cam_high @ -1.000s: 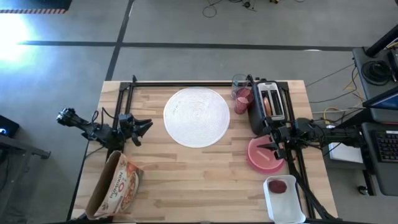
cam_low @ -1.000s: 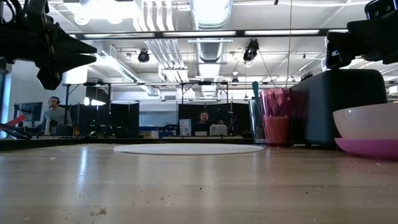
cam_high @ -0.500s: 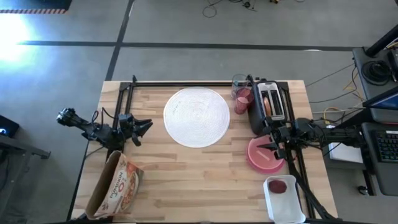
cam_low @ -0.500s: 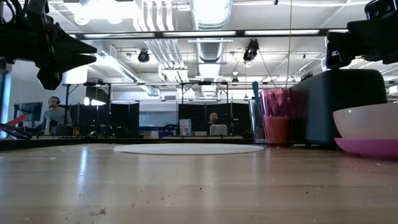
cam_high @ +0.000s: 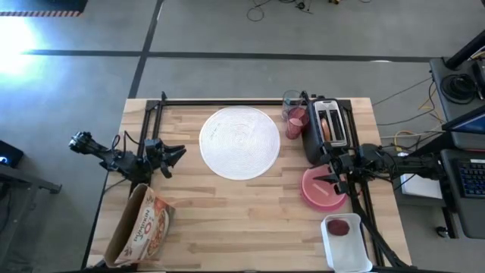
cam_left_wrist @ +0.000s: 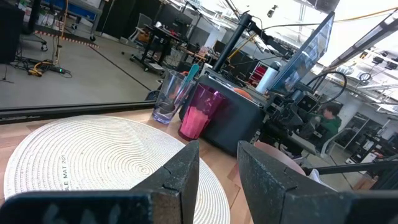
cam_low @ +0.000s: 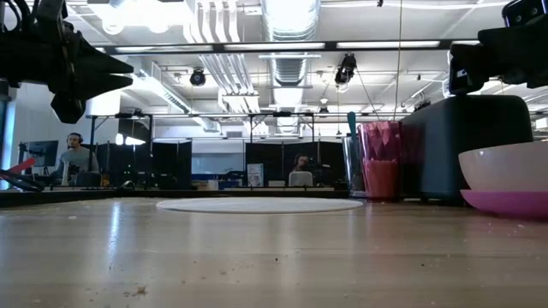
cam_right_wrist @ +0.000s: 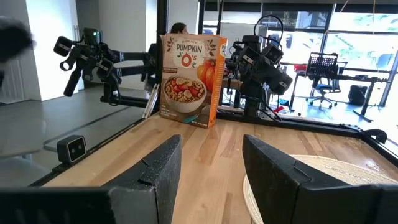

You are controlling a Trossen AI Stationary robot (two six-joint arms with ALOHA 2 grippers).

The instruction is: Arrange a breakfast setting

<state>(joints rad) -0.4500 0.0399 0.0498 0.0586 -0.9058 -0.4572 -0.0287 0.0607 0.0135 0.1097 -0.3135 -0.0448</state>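
From above I count one large white round disc [cam_high: 240, 142] at the centre top of the wooden tabletop [cam_high: 227, 220], one pink tumbler [cam_high: 295, 122] beside a clear glass [cam_high: 291, 101] just right of the disc, and one black toaster [cam_high: 326, 129] with a bagel [cam_high: 326, 129] in its slot. Below the toaster sits one peach bowl [cam_high: 321, 184] on one magenta plate [cam_high: 309, 200]. One white tray [cam_high: 346, 241] at the lower right carries one small red fruit [cam_high: 339, 227]. One cereal box [cam_high: 142, 227] stands at the lower left.

My left claw [cam_high: 176, 155] hovers left of the disc, fingers a narrow gap apart and empty. My right claw [cam_high: 324, 180] hangs above the bowl, fingers parted wider, gripping nothing.

The low view looks across the tabletop into an office with ceiling lights, desks and seated people [cam_low: 77, 156].
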